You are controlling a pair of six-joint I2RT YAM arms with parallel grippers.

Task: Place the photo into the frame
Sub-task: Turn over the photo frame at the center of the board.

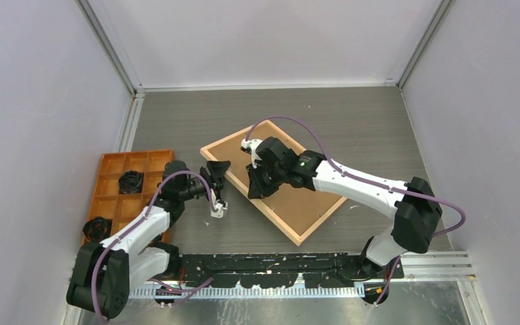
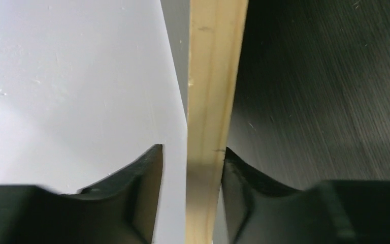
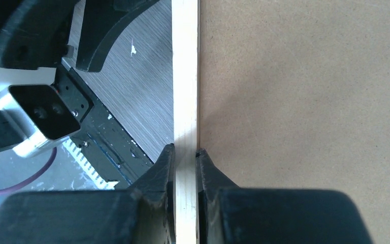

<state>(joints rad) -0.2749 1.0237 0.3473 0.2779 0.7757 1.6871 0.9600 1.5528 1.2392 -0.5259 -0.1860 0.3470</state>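
**Fingers at the frame [image 3: 185, 76]: right fingers [image 3: 157, 178] clamped, left fingers [image 2: 142, 188] loose**

A grey, wood-grained surface [image 1: 372, 128] fills the middle of the top view. The frame is held slantwise above it at the centre. One corner points to the centre-left and another to the lower right, and a brown board [image 1: 298, 203] fills its inside.

An orange tray [image 1: 112, 164] of compartments sits at the left edge of the surface, apart from the frame. Two black round pieces go with it: one [image 1: 130, 181] in a middle compartment, the other [image 1: 97, 228] at the tray's lower left corner.

The right arm [image 1: 359, 183] reaches in from the lower right, across the board, to the frame's lower-left long side. In the right wrist view the right fingers stand narrow, one on each side of the pale wood strip, and both press against it. The board lies to the right of the strip and the surface to the left.

The left arm [image 1: 135, 230] comes up from the lower left, and the left fingers sit near the frame's left corner, just beside the right ones. In the left wrist view they straddle the wood strip about half spread. The finger on the right of the picture meets the strip's edge, while the one on the left stands off with a clear gap. The dark surface lies right of the strip. Left of it is a plain pale area that I cannot identify.
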